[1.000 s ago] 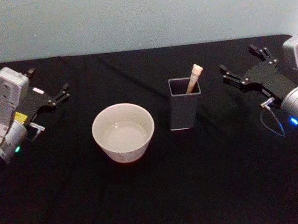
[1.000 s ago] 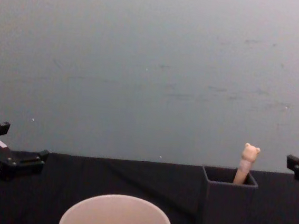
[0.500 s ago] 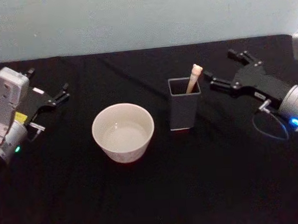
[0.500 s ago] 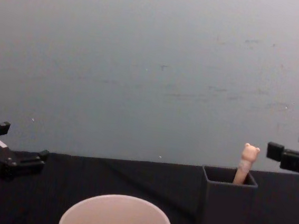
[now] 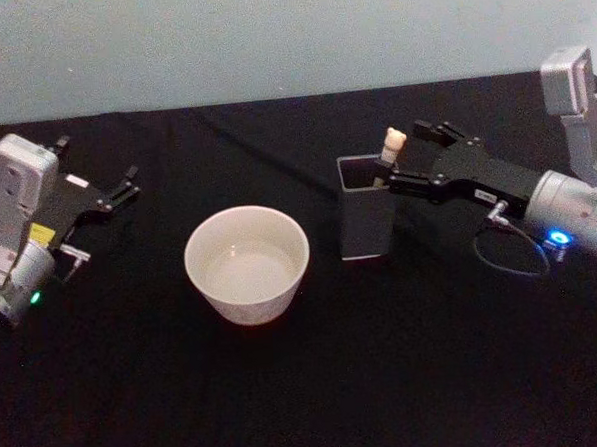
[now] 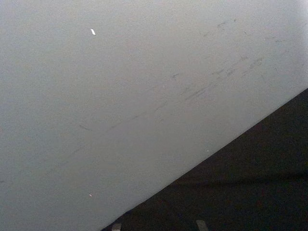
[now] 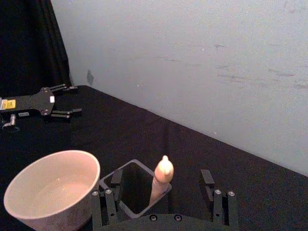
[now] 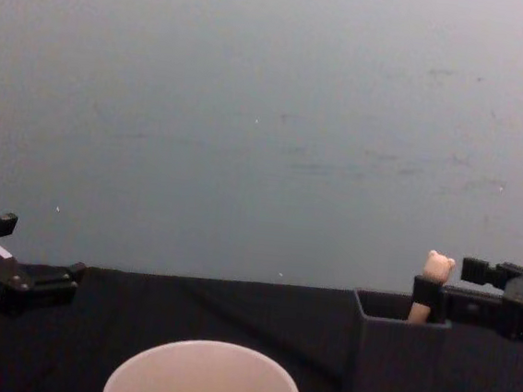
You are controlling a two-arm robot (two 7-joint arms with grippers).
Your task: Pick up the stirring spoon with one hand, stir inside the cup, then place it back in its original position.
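The spoon [image 5: 393, 144] stood in the dark holder [image 5: 367, 225], handle up and leaning a little toward the holder's far right corner, with its long axis close to vertical. Its bowl was hidden inside. That set the move I judged to come next: close across the handle, then lift straight up, not drag sideways. The holder lay on my right side, to the right of the cup [image 5: 248, 304], so my right gripper [image 5: 405, 156] was much the nearer. It reached in level from the right at the height of the holder's mouth, and the handle sat between its jaws just under the bear-head top. From the wrist, the spoon [image 7: 162, 174] showed midway between my fingers [image 7: 207, 179], with a gap on each side. The right gripper [image 7: 161, 185] was wide apart and held nothing. From the chest, one finger crossed in front of the spoon [image 8: 437, 266] just under its top, and from there I could not tell whether it touched. The cup [image 8: 205, 350], well apart from the jaws, stood on the black table [image 5: 407, 378], and I judged the carry to it would be short and leftward. My left gripper [image 5: 128, 185] rested at the far left of the table, spread and holding nothing.
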